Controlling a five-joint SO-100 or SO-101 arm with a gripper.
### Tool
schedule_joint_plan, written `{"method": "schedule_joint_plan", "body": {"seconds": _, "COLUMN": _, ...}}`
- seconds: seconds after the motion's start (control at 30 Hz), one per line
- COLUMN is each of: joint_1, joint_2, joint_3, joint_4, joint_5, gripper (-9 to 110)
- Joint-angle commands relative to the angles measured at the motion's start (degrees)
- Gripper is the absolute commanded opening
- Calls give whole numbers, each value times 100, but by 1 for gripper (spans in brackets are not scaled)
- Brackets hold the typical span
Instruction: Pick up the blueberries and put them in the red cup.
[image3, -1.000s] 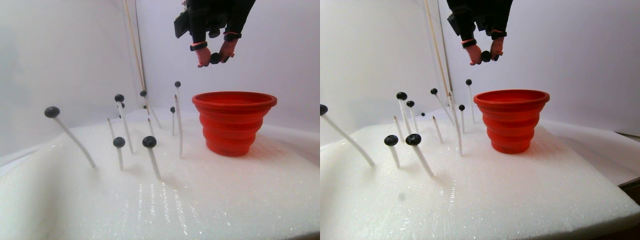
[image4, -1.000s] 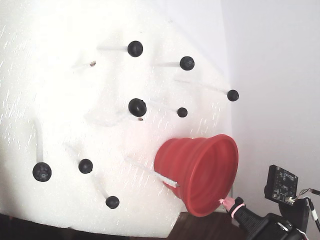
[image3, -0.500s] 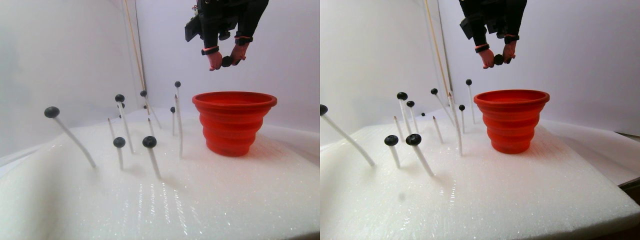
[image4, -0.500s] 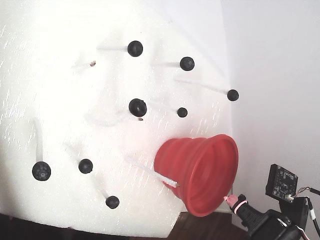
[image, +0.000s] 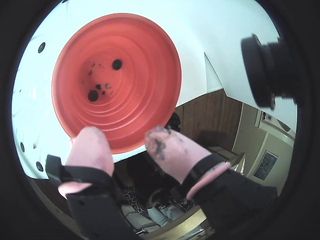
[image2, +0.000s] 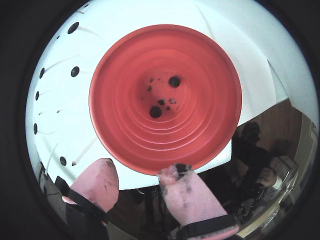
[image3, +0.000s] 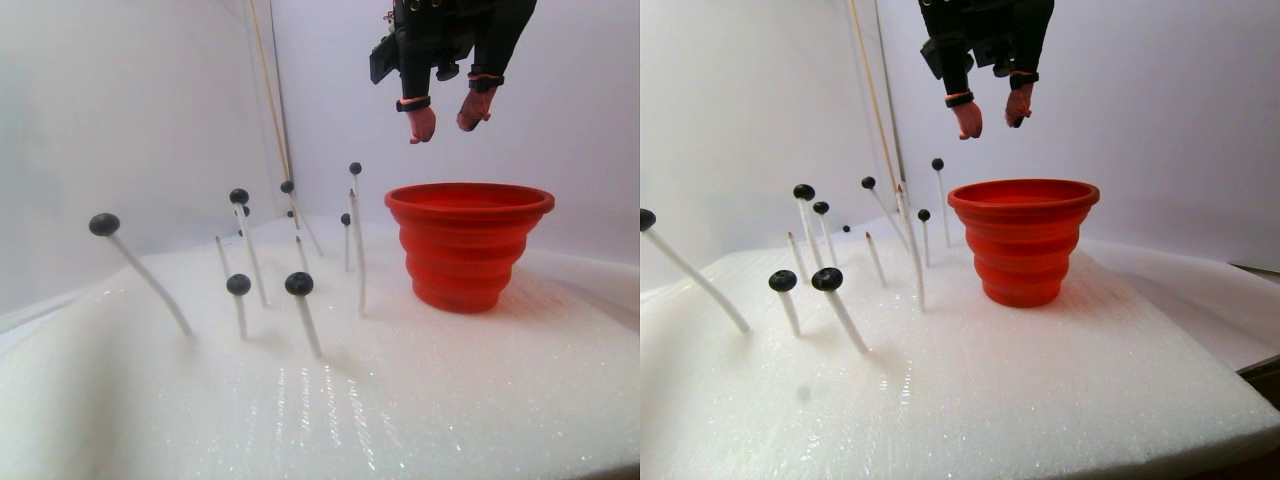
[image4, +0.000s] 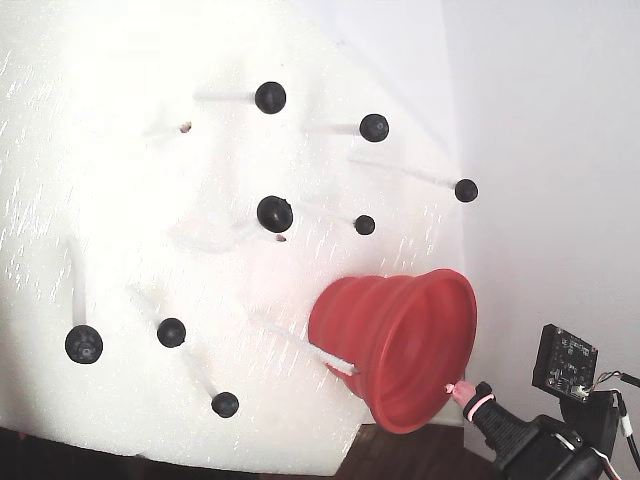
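Above the red cup I'm watching my tool hanging spread and empty; half a second ago it was pinching a blueberry. Two blueberries are lying inside the cup, others are waiting on their sticks.

Gripper above red cup; sticks crowd stereo-left side.

Red cup is looking like soft matt plastic, ribbed in steps, faintly sheening inside. Foam slab is showing a rough, glittery white surface. Blueberries are reading matt dark. Sticks are looking smooth and white. Gripper fingertips are showing pink rubbery skin, dark-smudged; the body is looking like black matt plastic.
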Motion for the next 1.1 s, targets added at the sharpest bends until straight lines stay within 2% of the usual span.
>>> {"method": "schedule_joint_plan", "body": {"seconds": 0.0, "joint_1": -53, "joint_2": 88, "joint_3": -589, "joint_4": -88, "joint_5": 53, "gripper": 16}}
{"method": "schedule_joint_plan", "body": {"seconds": 1.07, "joint_1": -809, "joint_2": -158, "joint_3": -721, "joint_4": -466, "joint_5": 264, "gripper": 15}}
